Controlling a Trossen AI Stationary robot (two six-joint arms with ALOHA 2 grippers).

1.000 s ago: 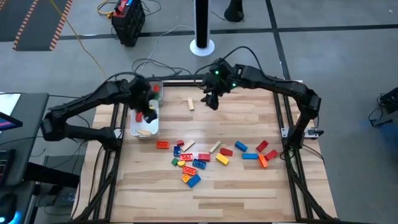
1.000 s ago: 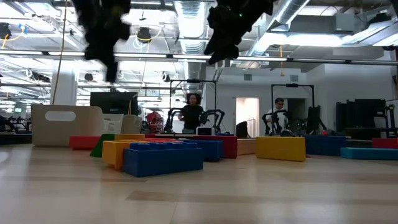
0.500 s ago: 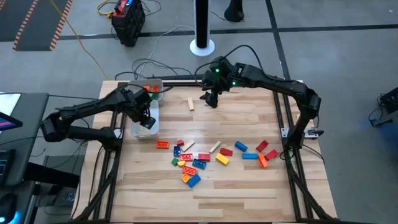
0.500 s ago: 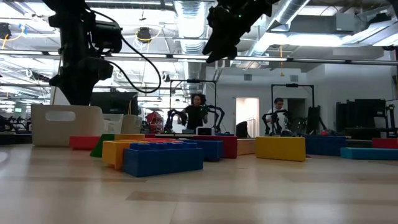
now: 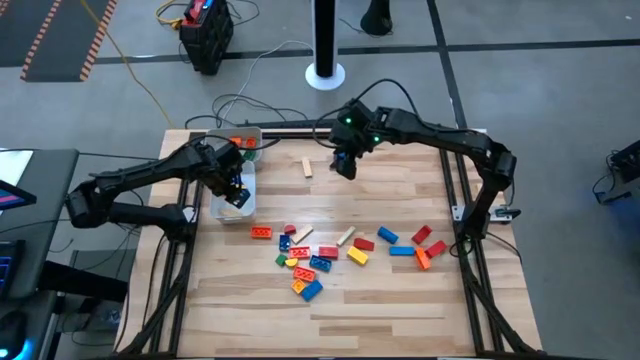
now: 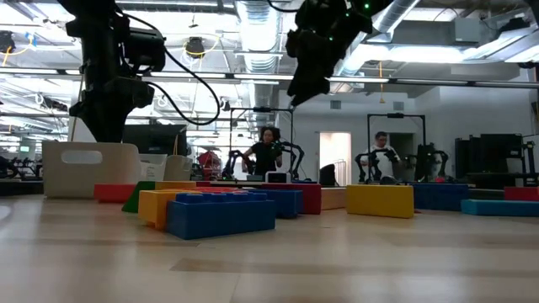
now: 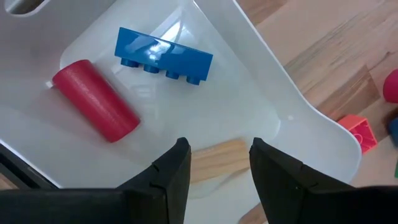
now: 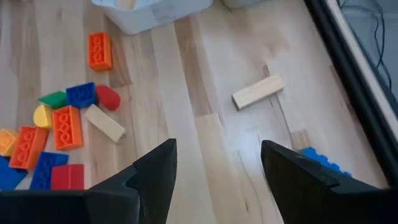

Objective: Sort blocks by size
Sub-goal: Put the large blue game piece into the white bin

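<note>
Left gripper (image 7: pixel 214 163) fingers parted, empty, above white plastic tray (image 7: pixel 292 118) holding blue brick (image 7: pixel 163 55), red cylinder (image 7: pixel 94 108), tan bar (image 7: pixel 214 158). Right gripper (image 8: pixel 214 163) wide, empty, over table (image 5: pixel 400 300); remaining blocks (image 5: pixel 310 262) scattered mid-table.

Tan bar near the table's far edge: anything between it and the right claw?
Nothing visible. The tan bar lies alone on bare wood, ahead of the open right claw, which hangs above the table. The left claw is open over the white tray.
</note>
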